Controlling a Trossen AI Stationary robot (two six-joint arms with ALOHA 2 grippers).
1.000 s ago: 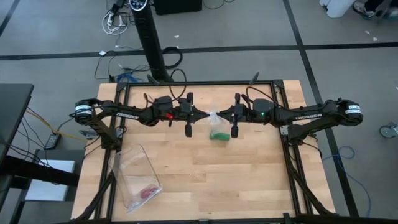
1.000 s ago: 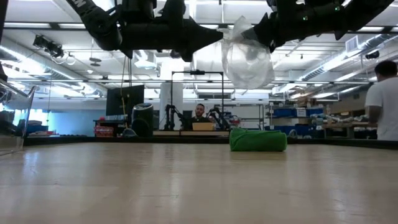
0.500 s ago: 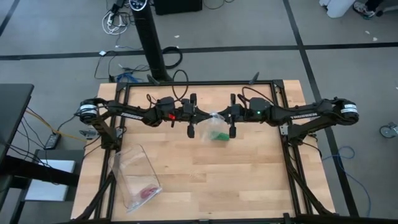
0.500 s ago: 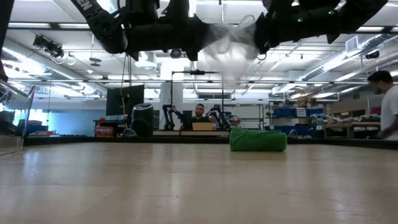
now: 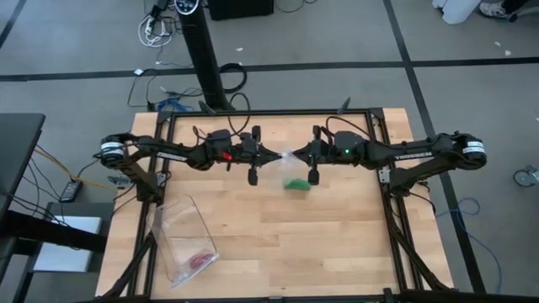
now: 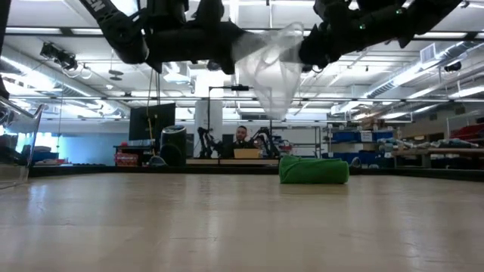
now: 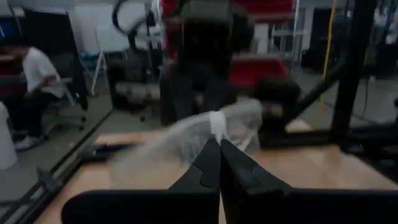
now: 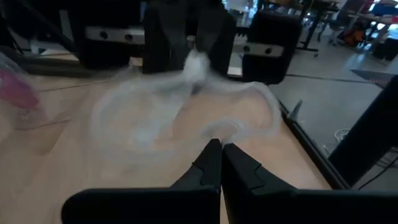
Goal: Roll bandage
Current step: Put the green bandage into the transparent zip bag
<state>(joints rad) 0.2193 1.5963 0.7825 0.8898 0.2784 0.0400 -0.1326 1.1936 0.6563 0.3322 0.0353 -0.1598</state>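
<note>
Grippers met above the table's (image 5: 337, 227) middle: the left gripper (image 5: 271, 156) and the right gripper (image 5: 296, 156) were each clamped shut on opposite edges of a clear plastic bag (image 6: 271, 72), which hung slack between them, well above the wood. The bandage (image 6: 314, 169), a small green roll, lay on the table beneath the bag, untouched; a clear plastic bin stood near the left front corner.

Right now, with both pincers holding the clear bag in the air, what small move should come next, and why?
Probably carry the empty clear bag aside and release it: both pincers, left and right, pinch it, while the green bandage lies on the table.
</note>
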